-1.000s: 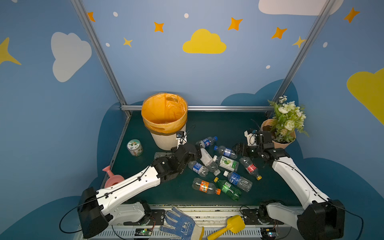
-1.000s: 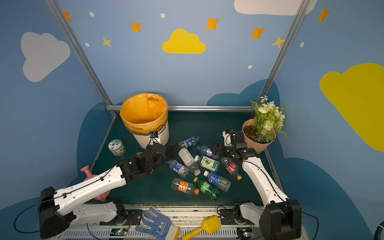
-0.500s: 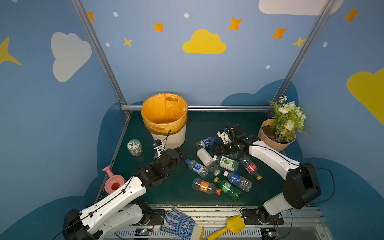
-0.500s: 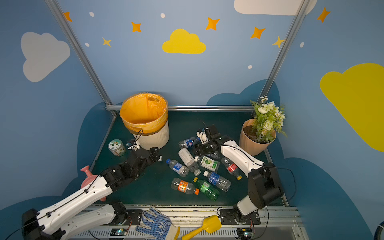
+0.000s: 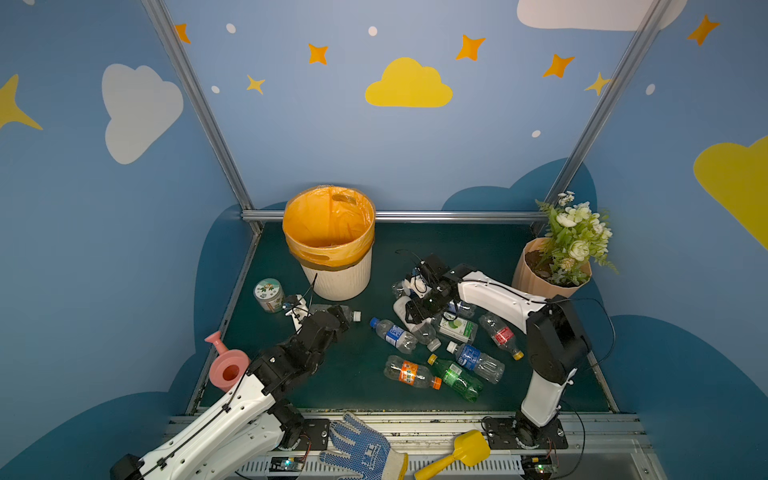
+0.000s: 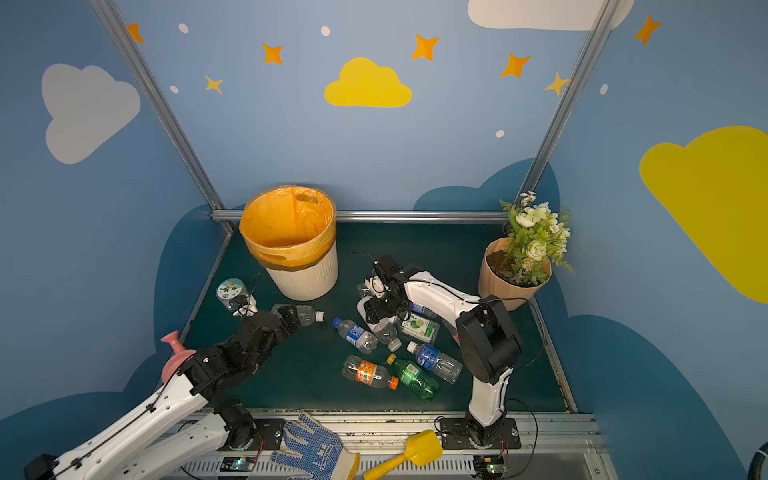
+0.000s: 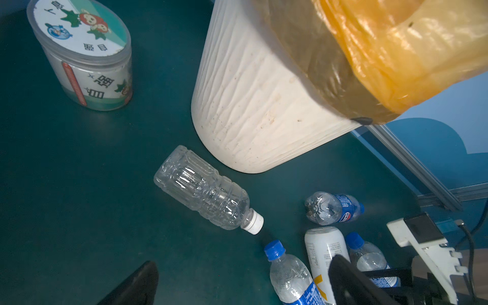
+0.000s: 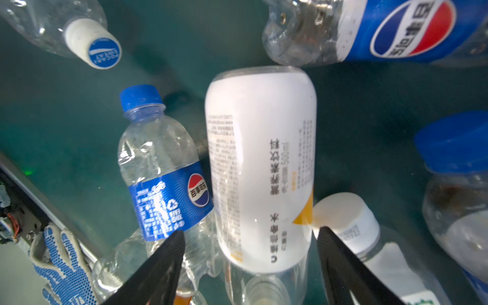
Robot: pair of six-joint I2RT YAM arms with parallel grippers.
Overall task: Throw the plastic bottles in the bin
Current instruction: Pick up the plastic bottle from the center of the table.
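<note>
R claw [image 8: 250, 230] spread astride white 500ml-label bottle [image 8: 261, 158], beside Pepsi bottle [image 8: 163, 182]; L claw [image 7: 244, 261] released.

Enclosure walls [image 5: 291, 137]: light blue, painted with a white cloud [image 5: 137, 112], a yellow cloud [image 5: 409, 85], orange stars [image 5: 469, 46] and pale dots; dark blue hills [image 5: 498, 199] along the base.
Frame: slanted aluminium posts [image 5: 199, 112] at the rear corners, joined by a crossbar [image 5: 457, 216].
Bench [image 5: 353, 374]: dark green mat, metal rail [image 5: 436, 419] along the front.
Lighting: even.
</note>
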